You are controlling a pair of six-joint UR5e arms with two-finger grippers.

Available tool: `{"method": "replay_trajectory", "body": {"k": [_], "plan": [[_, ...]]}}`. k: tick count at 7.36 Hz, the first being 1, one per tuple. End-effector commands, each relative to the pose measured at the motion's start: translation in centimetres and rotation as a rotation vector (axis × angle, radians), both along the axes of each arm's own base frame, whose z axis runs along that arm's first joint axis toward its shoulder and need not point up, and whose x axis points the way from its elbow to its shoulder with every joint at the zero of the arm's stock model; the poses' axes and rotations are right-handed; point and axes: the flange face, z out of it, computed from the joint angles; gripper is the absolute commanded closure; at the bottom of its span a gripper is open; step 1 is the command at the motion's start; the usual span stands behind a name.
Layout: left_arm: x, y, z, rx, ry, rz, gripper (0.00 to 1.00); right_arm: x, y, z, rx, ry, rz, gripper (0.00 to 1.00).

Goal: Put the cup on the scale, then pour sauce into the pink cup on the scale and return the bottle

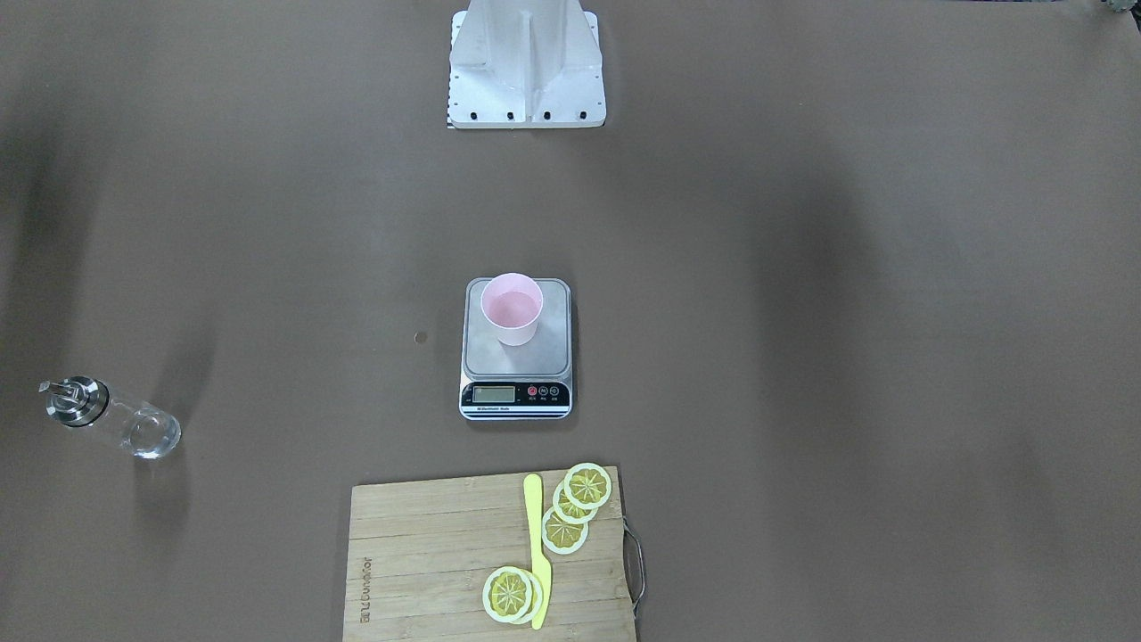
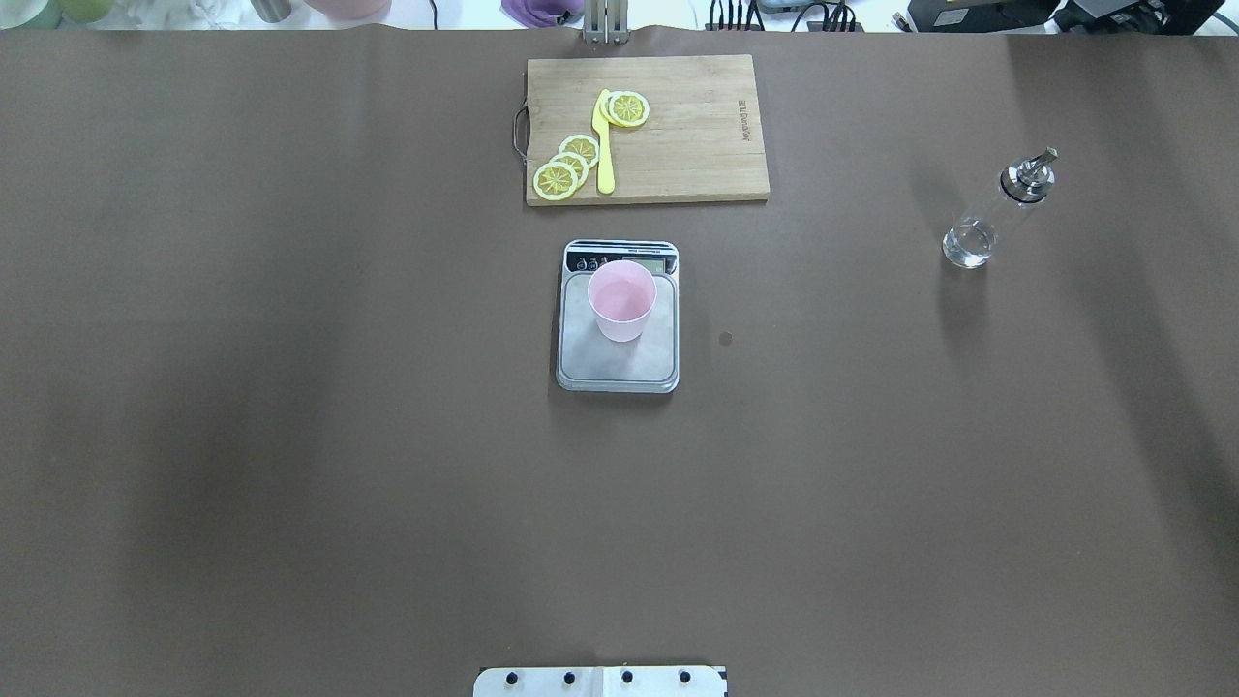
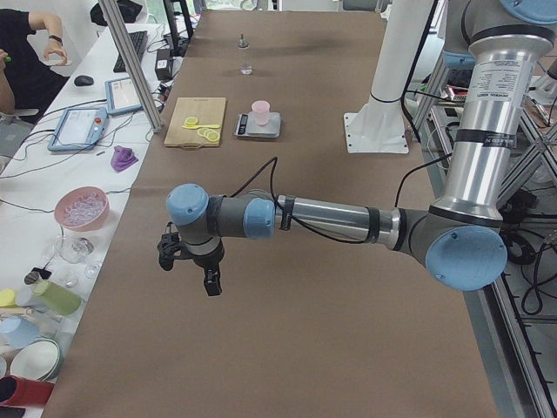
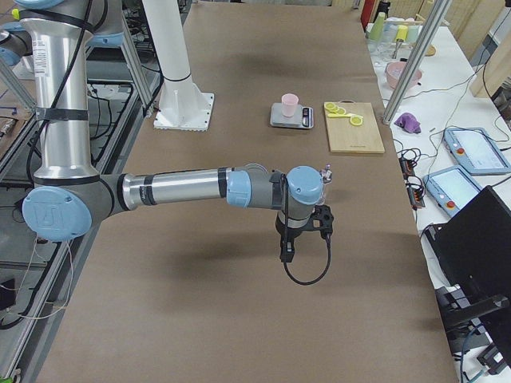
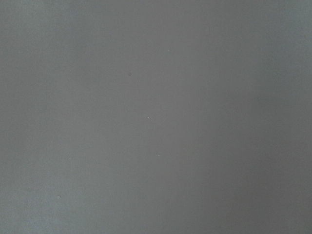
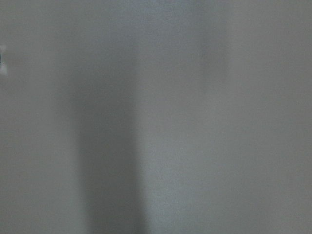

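The jaws of the left arm are apart, and the same is true of the jaws of the right arm. Both are held high over bare table, one near each end, likely so nothing gets bumped. The cup is stood on the scale in the middle of the table, so what goes in can be weighed. The bottle is stood upright toward the right end and far edge, with a little clear sauce seen inside. Whether sauce is in the cup cannot be told.
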Motion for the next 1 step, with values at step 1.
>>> {"method": "replay_trajectory", "body": {"k": [1], "plan": [[-0.03,0.12,-0.08,0.003,0.001,0.0,0.02,0.0,-0.02,0.04,-0.001,0.0,0.0,0.0]]}}
